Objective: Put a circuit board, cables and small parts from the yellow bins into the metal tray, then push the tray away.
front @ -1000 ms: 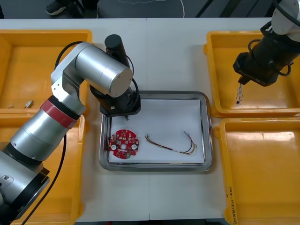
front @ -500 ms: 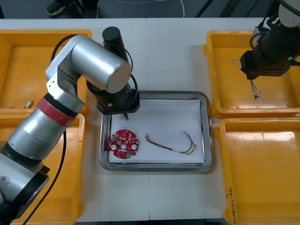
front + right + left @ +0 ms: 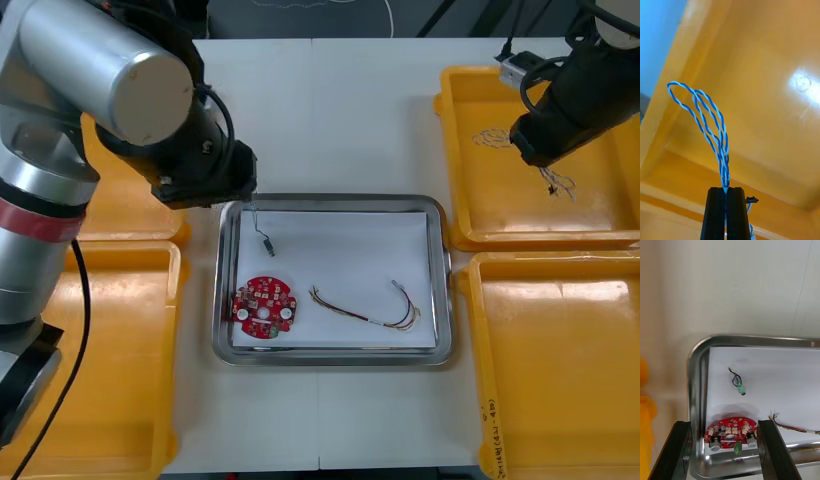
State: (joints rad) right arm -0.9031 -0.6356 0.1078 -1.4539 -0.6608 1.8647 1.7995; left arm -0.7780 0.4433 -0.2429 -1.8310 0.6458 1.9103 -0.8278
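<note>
- Our left gripper [image 3: 724, 426] has pulled up and back from the tray [image 3: 330, 200], jaws wide and empty.
- The black cable [image 3: 264, 236] now lies in the tray's far-left corner, beyond the board [image 3: 264, 307].
- Our right gripper [image 3: 726, 189] has lifted the blue and white cable [image 3: 709, 123] above the far right bin [image 3: 480, 200], jaws pinched on it; we judge the tray comes next.

Front: overhead, steeply down on tabletop [image 3: 340, 110]. Left wrist: past left hand [image 3: 724, 423] onto metal tray [image 3: 696, 367] corner, shared with front. Right wrist: close, past right hand [image 3: 726, 190] into yellow bin [image 3: 763, 75].
</note>
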